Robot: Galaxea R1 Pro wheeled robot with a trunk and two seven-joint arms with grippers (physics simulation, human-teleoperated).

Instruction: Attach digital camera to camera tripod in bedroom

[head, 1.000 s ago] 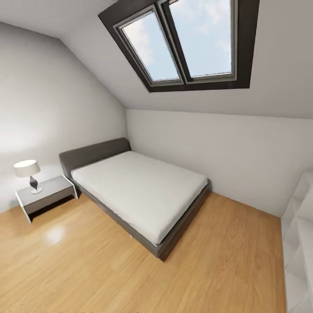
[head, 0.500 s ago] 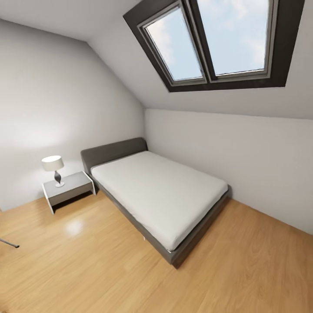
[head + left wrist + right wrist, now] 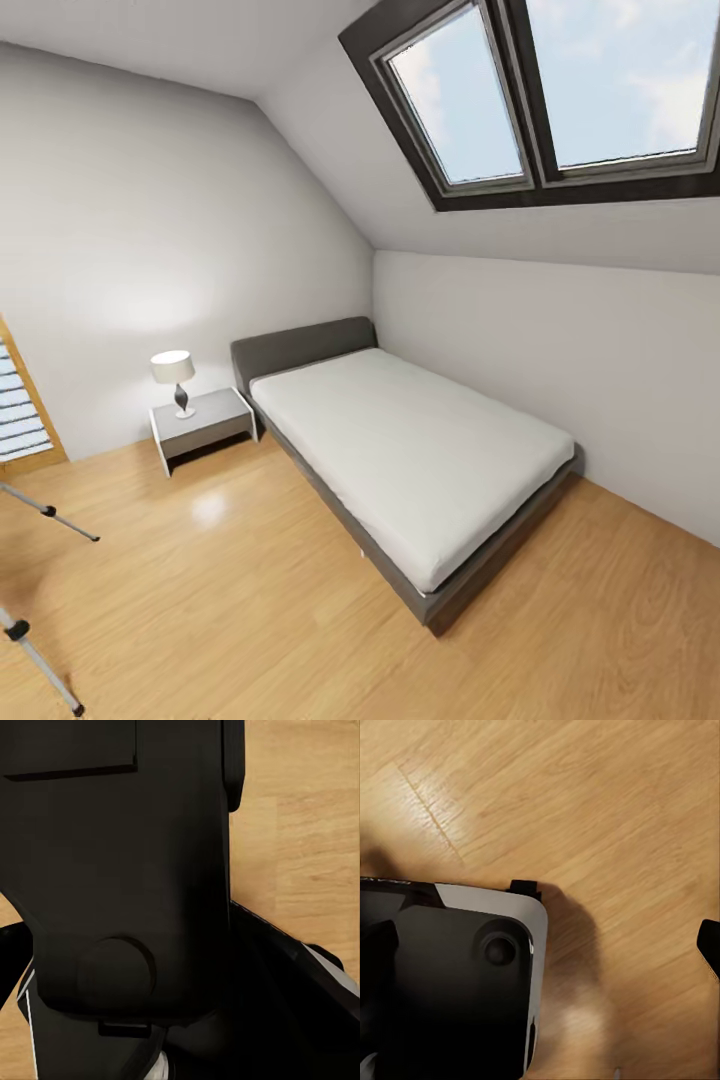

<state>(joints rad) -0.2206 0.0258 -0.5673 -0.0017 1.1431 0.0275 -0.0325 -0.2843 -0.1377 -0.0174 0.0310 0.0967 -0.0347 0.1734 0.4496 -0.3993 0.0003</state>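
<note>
Left wrist view: black robot body panel (image 3: 127, 870) close up. Right wrist view: black-and-grey base (image 3: 450, 975) below. Gripper fingers undiscernible.

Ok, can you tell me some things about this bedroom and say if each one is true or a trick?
1. A lamp stands on the nightstand beside the bed. True.
2. The bed has a blue blanket on it. False: its mattress is bare and white.
3. Silver tripod legs with black feet poke in at the left edge of the head view. True.
4. The floor is grey carpet. False: it is light wood.
5. The window in the sloped ceiling shows sky and clouds. True.
6. The digital camera sits on the nightstand. False: just the lamp stands there.
</note>
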